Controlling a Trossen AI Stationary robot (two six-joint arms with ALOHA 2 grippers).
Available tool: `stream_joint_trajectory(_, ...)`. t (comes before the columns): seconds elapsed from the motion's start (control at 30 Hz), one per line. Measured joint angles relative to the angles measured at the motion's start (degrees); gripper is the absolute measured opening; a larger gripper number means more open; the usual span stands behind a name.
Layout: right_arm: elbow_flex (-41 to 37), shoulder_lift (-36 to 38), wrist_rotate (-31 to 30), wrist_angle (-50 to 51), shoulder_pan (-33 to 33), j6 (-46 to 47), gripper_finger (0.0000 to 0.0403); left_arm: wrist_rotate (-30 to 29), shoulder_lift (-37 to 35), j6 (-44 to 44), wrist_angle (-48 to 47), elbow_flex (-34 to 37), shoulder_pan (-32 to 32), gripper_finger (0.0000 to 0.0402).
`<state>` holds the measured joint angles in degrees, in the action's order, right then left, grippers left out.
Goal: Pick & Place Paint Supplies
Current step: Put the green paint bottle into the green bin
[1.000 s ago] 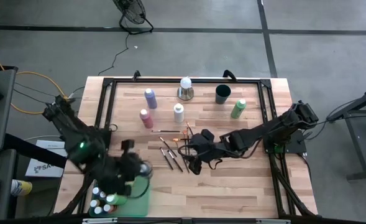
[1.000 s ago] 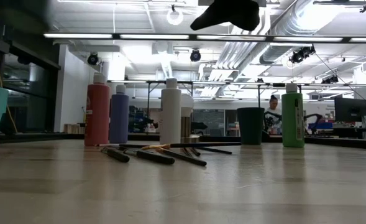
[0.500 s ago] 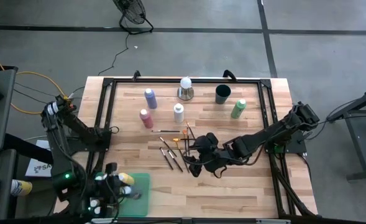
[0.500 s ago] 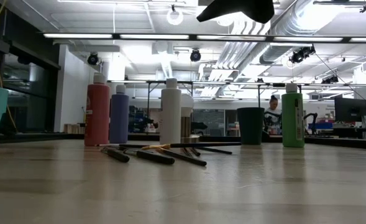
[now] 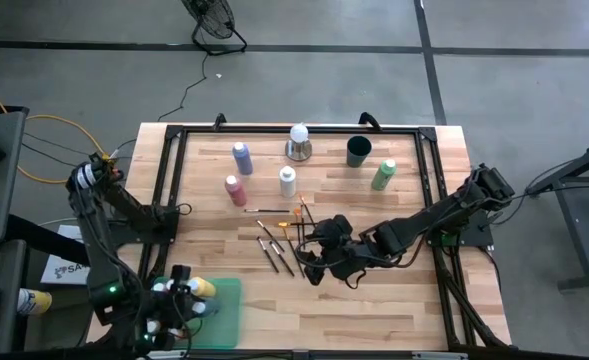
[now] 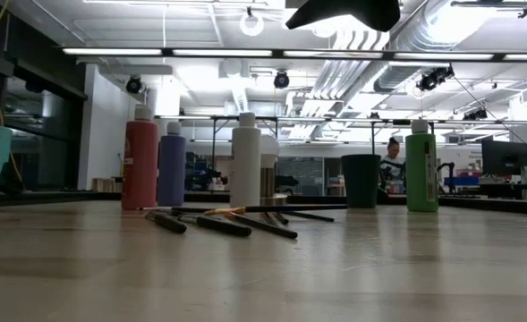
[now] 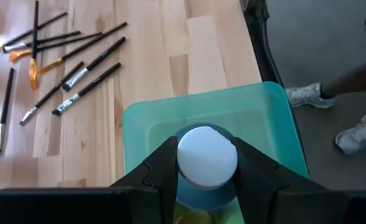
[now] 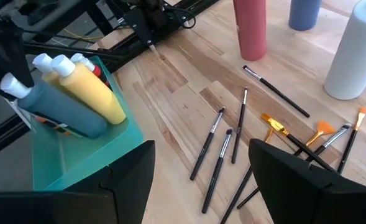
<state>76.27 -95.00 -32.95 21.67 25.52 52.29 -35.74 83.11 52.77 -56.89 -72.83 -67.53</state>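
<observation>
My left gripper (image 7: pixel 206 165) is over the teal bin (image 5: pixel 229 312) at the table's near-left corner, shut on a blue paint bottle (image 8: pixel 64 112). A yellow bottle (image 8: pixel 99 96) and other capped bottles (image 5: pixel 154 326) lie in the bin. My right gripper (image 8: pixel 198 180) hovers open above several loose brushes (image 5: pixel 279 238) at mid-table and touches nothing. Purple (image 5: pixel 242 157), pink (image 5: pixel 235 190), white (image 5: pixel 288 181) and green (image 5: pixel 383 175) bottles stand upright on their bases farther back. My left gripper pinches the blue bottle at its pale cap end (image 7: pixel 207 154), one finger (image 7: pixel 164 165) on each side, coming from above. The bottle is tilted, with its base end (image 8: pixel 99 127) down in the bin beside the yellow bottle.
A white ball on a metal base (image 5: pixel 298 142) and a dark green cup (image 5: pixel 359 151) stand near the far edge. A black frame (image 5: pixel 169 180) runs round the table. A person's shoes (image 7: pixel 307 94) show on the floor beside the bin.
My left gripper has carried the blue bottle toward the table's near-left corner and down into the teal bin, staying shut on it. My right gripper has stayed in place above the brushes.
</observation>
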Motion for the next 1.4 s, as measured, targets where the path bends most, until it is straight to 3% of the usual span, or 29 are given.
stream_joint_trajectory(0.73, -0.04, -0.02, -0.20, -0.01, 0.00, 0.64, 0.0252, 2.66, -0.02, 1.71, 4.72, 4.94, 0.00, 0.0115)
stream_joint_trajectory(1.0, -0.04, -0.02, -0.20, -0.02, -0.02, 0.67, 0.0252, 3.26, -0.02, 1.75, 4.34, 5.04, 0.00, 0.0212)
stream_joint_trajectory(1.27, -0.04, -0.02, -0.20, -0.02, -0.02, 0.66, 0.0252, 2.91, -0.02, 1.38, 3.82, 3.93, 0.02, 0.0225)
stream_joint_trajectory(1.4, -0.04, -0.02, -0.26, -0.02, -0.16, 0.66, 0.0252, -1.22, -0.04, 1.01, 0.05, 0.30, 1.05, 0.0226)
